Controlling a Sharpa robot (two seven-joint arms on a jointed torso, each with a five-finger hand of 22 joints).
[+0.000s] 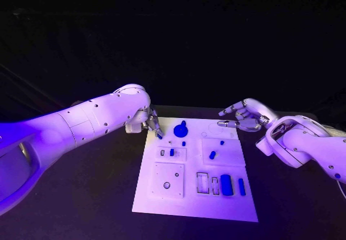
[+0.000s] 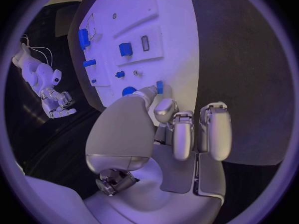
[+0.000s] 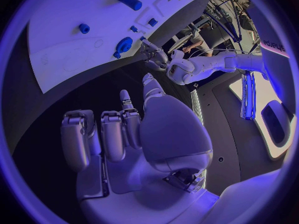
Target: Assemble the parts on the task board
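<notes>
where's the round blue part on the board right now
In the head view the round blue part lies at the task board's far edge, just right of the left hand, whose fingertips hold a smaller blue piece.

A black table (image 1: 86,200) carried a white task board (image 1: 162,202) at its middle, lying flat with its long sides running away from the robot. The dark tabletop showed bare on the board's left, right and near sides.
</notes>
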